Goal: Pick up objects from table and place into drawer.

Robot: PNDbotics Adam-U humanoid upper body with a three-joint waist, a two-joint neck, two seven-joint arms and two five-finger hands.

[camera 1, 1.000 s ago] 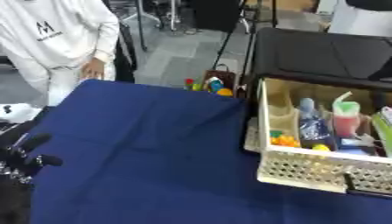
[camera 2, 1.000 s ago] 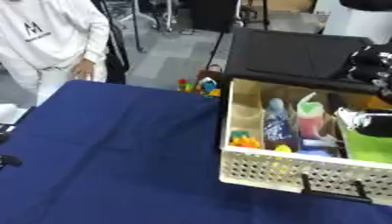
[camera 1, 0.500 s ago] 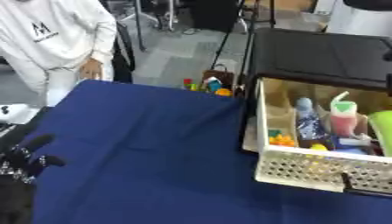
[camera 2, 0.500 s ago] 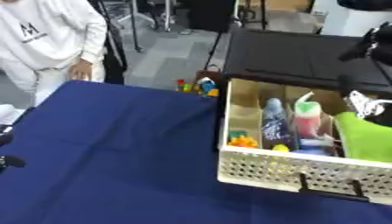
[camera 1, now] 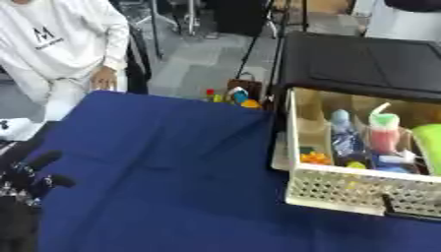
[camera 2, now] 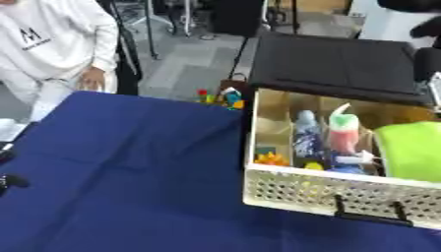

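One white perforated plastic drawer point(camera 2: 327, 197) is seen. Inside it are counted one blue bottle point(camera 2: 306, 133), one pink green-capped bottle point(camera 2: 342, 133), and one bright green object point(camera 2: 412, 150).

open white drawer point(camera 2: 327, 194), bottles point(camera 2: 306, 133) inside

Table cloth point(camera 1: 164, 167) deep blue; drawer point(camera 2: 327, 194) cream, front pierced in a lattice, black handle; inside it a green cloth point(camera 2: 412, 147), blue bottle point(camera 2: 306, 133), orange bits point(camera 2: 271, 158).

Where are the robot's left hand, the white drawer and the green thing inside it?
left hand point(camera 1: 26, 179), left eye view, on its dark fingers.
white drawer point(camera 2: 319, 194), right eye view, on its perforated front wall.
green thing point(camera 2: 412, 150), right eye view, on its top.
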